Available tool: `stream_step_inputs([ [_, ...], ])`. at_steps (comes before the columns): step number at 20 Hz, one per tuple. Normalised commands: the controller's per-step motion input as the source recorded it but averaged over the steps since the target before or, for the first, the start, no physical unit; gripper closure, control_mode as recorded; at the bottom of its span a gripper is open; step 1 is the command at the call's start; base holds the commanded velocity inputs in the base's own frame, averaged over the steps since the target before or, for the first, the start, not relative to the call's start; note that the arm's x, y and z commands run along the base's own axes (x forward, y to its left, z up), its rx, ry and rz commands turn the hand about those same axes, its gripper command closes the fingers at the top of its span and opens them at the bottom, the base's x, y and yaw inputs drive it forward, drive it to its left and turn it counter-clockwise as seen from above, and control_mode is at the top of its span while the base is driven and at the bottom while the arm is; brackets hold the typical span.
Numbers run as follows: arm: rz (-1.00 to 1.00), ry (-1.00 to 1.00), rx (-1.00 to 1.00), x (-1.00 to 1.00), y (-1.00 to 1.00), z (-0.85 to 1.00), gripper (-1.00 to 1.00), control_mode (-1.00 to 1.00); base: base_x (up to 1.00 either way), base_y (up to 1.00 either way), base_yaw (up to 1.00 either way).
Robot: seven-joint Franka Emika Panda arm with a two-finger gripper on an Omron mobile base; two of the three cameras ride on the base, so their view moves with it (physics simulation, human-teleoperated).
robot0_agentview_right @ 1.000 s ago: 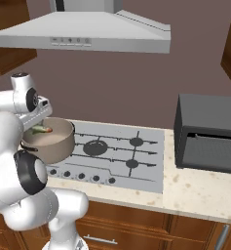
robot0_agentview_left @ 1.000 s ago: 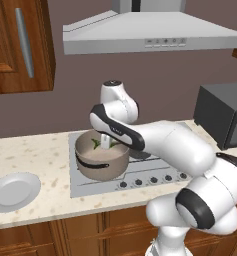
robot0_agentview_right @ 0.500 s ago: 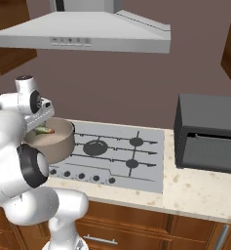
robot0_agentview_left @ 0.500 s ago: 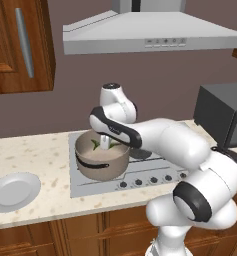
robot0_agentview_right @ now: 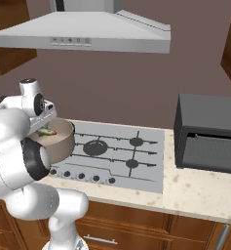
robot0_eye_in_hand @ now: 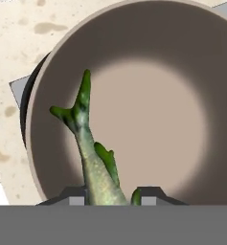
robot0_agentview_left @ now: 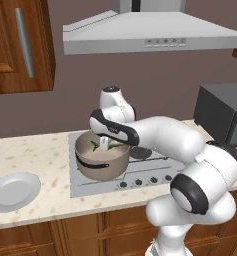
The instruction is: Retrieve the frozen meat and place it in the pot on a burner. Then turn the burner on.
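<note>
Over the stove (robot0_agentview_left: pixel 140 167), end effector (robot0_eye_in_hand: pixel 110 194) clenches fish (robot0_eye_in_hand: pixel 88 153), tail sideways at pot's mouth.

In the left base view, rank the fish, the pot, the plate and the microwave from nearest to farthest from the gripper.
1. Fish, between the fingers of the gripper, over the pot.
2. Pot, directly beneath, on the stove's left burner.
3. Plate, on the counter far left.
4. Microwave, on the counter far right; clearly farther than the plate.
</note>
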Motion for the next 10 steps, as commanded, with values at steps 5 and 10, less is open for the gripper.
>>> stream_step_inputs([
  [5, 0.00, 0.01, 0.00, 0.13, 0.00, -0.08, 1.00, -1.00, 0.00, 0.00, 0.00],
  [10, 0.00, 0.00, 0.00, 0.13, 0.00, -0.09, 1.00, -1.00, 0.00, 0.00, 0.00],
])
